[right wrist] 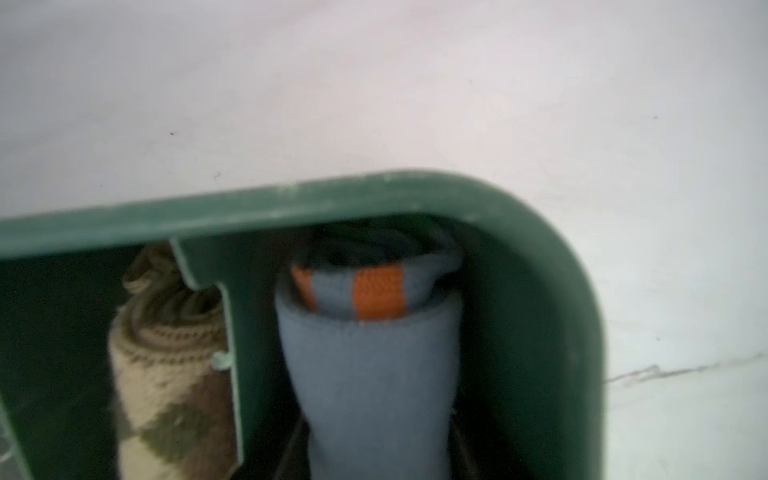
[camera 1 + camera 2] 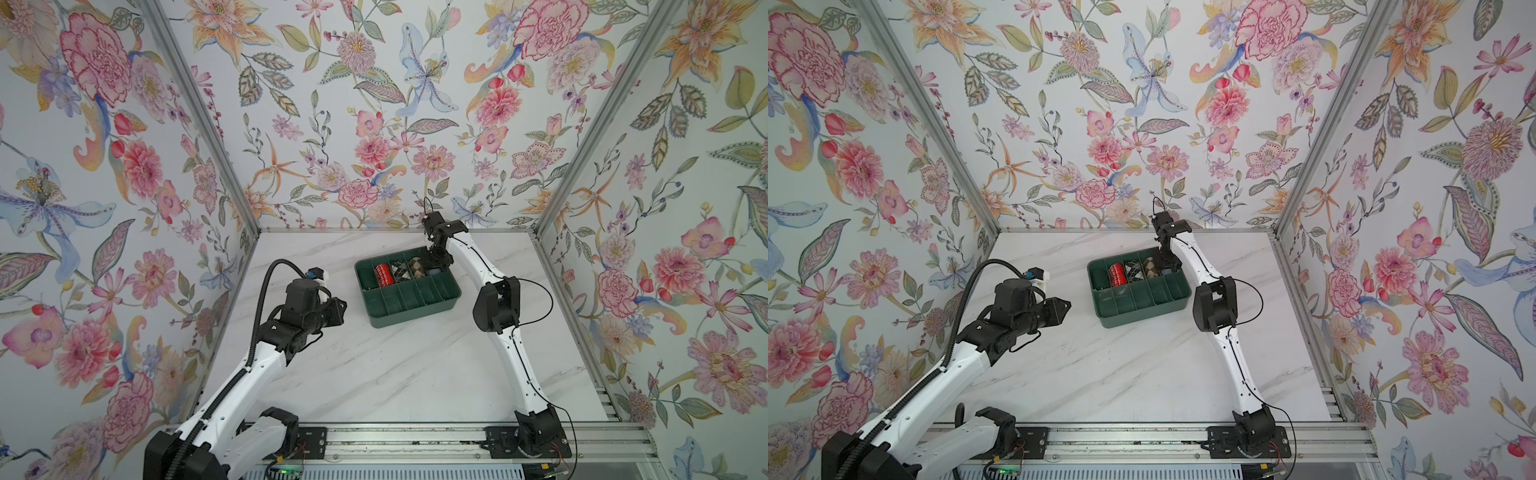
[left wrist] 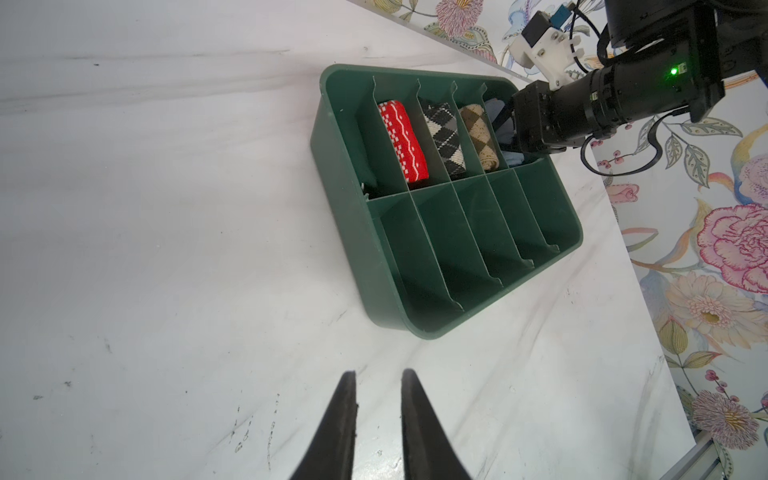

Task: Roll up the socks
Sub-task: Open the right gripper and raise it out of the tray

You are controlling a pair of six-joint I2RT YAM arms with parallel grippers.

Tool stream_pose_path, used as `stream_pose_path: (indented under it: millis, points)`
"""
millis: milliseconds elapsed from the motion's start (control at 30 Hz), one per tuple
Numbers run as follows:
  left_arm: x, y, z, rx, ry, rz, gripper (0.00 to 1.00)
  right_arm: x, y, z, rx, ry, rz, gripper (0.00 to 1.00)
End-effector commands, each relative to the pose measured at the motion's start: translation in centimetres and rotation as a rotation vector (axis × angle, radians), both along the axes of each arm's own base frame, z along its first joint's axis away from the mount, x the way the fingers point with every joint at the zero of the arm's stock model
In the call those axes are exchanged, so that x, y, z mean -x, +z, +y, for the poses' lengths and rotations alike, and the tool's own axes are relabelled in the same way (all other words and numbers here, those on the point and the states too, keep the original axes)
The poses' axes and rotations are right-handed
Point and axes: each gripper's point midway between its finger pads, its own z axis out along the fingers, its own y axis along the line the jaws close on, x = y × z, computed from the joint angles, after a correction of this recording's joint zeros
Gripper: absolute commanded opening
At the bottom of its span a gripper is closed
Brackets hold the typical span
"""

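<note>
Green plastic divided tray [image 3: 345, 232]
Far row is blocked by rolled fabric sock bundles [image 3: 403, 141] and right gripper [image 3: 504, 132]; near row is left free.

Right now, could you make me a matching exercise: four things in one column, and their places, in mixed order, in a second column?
Things:
1. red sock bundle
2. brown argyle bundle
3. grey-blue socks
4. left hand

Places:
A. over the table, outside the green tray
B. in a corner compartment of that tray
C. between the black-white argyle bundle and the grey-blue socks
D. beside the black-white argyle bundle, away from the brown one

Pairs: 1-D, 2-C, 3-B, 4-A
</note>
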Motion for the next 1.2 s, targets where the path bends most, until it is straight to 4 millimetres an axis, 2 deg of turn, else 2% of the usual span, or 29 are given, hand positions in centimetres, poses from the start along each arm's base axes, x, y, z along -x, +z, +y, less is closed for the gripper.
stream_pose_path:
  millis: [0,133,400,500,700,867,1033,1167]
  points:
    - [0.5,-0.8,1.1,-0.011,0.042,0.016,0.23,-0.7,3.1,-0.4,0.004,-0.004,-0.074,0.45]
    - [0.9,-1.0,1.1,-0.008,0.041,0.016,0.24,-0.7,3.8,0.0,-0.003,0.010,-0.089,0.47]
    - [1.4,-0.7,1.3,-0.010,0.039,0.011,0.24,0.4,2.1,0.4,0.019,0.032,-0.043,0.50]
    - [1.7,-0.6,1.5,-0.011,0.043,0.009,0.24,0.1,3.3,0.4,0.027,0.029,-0.077,0.51]
    - [2.0,-0.5,1.9,-0.018,0.055,-0.010,0.24,-1.2,8.3,0.8,-0.016,0.012,-0.211,0.55]
    - [2.1,0.6,2.2,-0.017,0.058,-0.066,0.24,-1.2,13.3,1.2,-0.072,0.009,-0.308,0.55]
    - [1.9,2.9,2.5,-0.009,0.062,-0.175,0.24,0.5,19.5,0.7,-0.136,0.014,-0.400,0.56]
    - [1.7,4.4,2.4,-0.005,0.054,-0.249,0.26,3.0,22.9,-1.3,-0.175,0.005,-0.452,0.56]
